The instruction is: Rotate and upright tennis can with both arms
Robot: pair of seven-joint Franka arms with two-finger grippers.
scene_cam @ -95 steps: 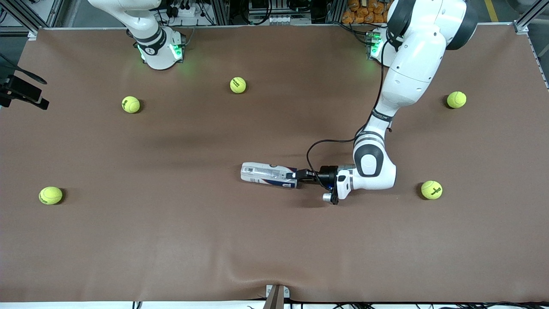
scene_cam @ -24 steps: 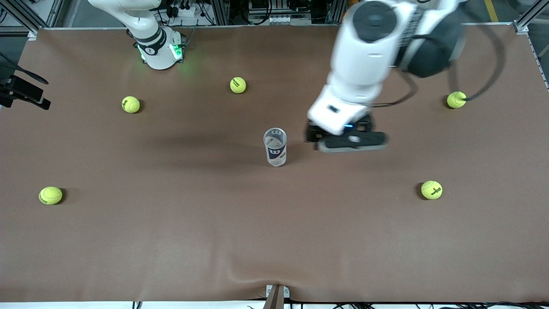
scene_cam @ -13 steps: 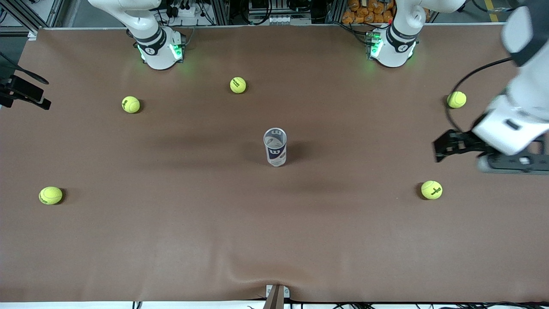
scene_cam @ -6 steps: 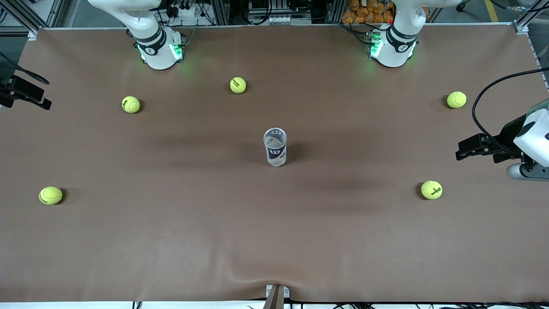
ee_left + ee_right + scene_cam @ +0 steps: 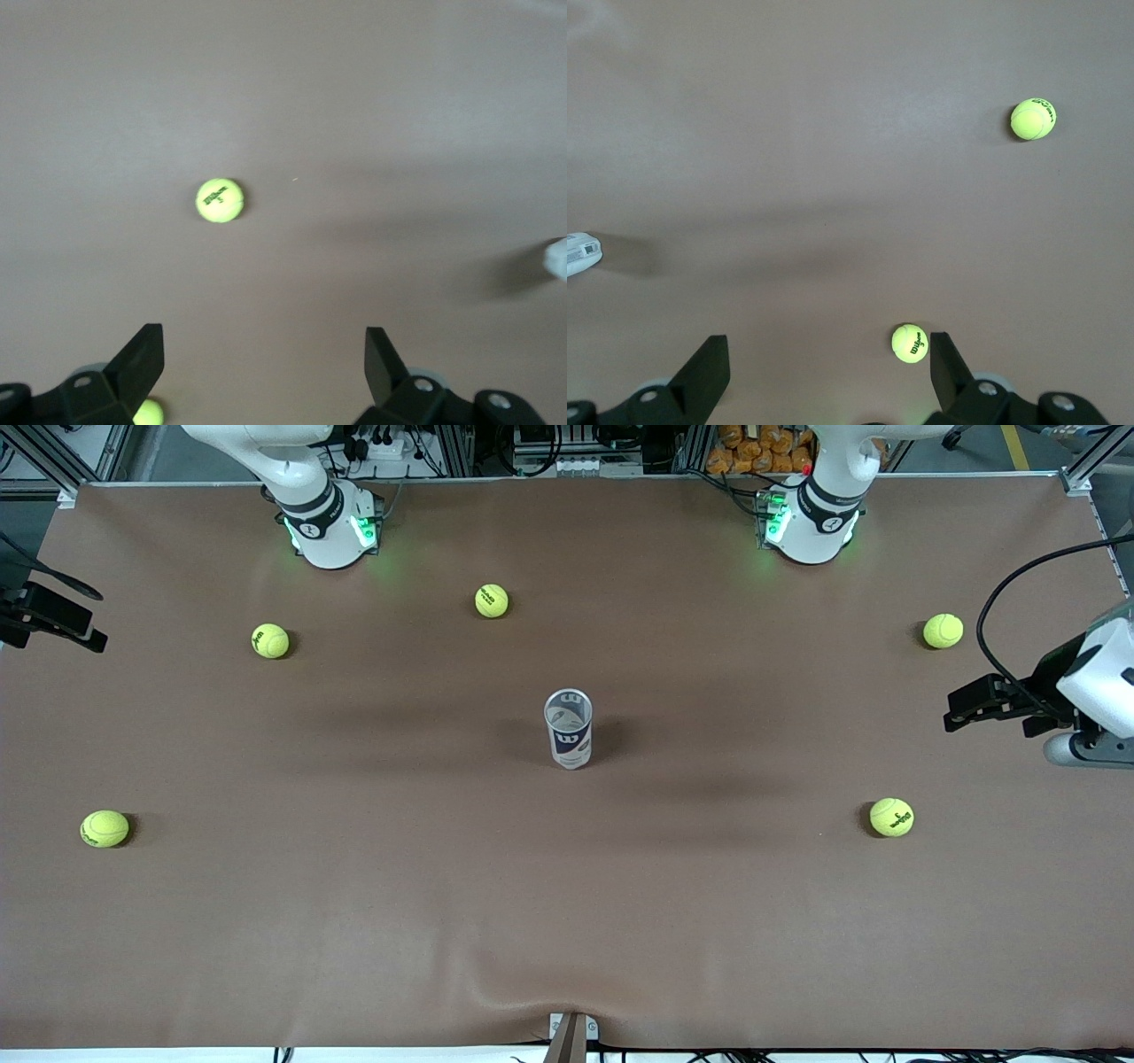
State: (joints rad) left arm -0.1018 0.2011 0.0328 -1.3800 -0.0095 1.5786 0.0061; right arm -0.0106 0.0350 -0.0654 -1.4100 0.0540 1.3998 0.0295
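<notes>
1. One tennis can (image 5: 569, 728) stands upright mid-table, ringed by five balls (image 5: 891, 817).
2. Left gripper (image 5: 959, 713), spread, hangs over its table end; right gripper (image 5: 828, 376) likewise spread, holding nothing.

desk (image 5: 354, 921): brown mat, slight wrinkle at near edge | rim: aluminium frame (image 5: 567, 476) | floor: grey | light: even

One tennis can (image 5: 569, 729), five tennis balls (image 5: 492, 600).
</notes>
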